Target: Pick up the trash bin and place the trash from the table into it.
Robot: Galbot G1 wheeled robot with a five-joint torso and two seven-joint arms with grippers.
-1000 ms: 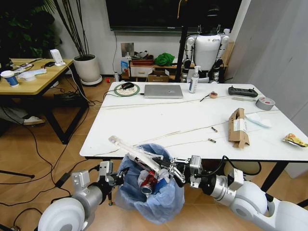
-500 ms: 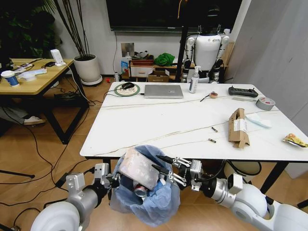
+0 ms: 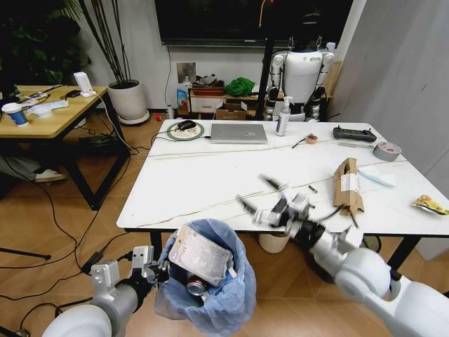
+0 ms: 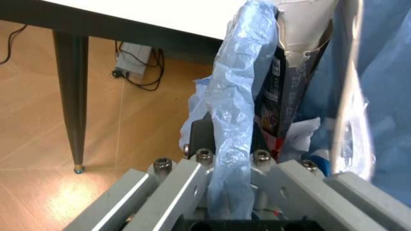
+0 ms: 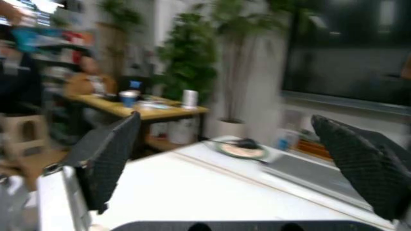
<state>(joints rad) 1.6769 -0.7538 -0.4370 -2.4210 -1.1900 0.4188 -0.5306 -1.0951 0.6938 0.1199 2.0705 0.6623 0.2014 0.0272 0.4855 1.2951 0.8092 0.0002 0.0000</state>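
Left hand: low at the near edge of the large white marble-veined table, clamped shut on the rim of the small round trash bin lined with crinkled blue plastic bag. The left wrist view confirms it: bag film and rim run up between the fingers. The bin hangs off that one-sided grip, below the table edge and clear of the floor.

In the bin: a flat white packet lying tilted across the mouth, with a crushed red-white can beneath it. I judge the packet only half settled; a sway of the bin could tip it out.

Right hand: above the table's near edge, just right of the bin, fingers spread wide and holding nothing. The right wrist view shows both dark pads apart, with bare table between.

Farther right, on the table: a torn brown cardboard box and, near the far right edge, a yellow wrapper, well apart from each other.

Risks, as I read them: the rim grip bites mostly bag film, so added weight could let the bin slip or tilt. The wrapper sits close to the edge, where a clumsy approach could push it off.
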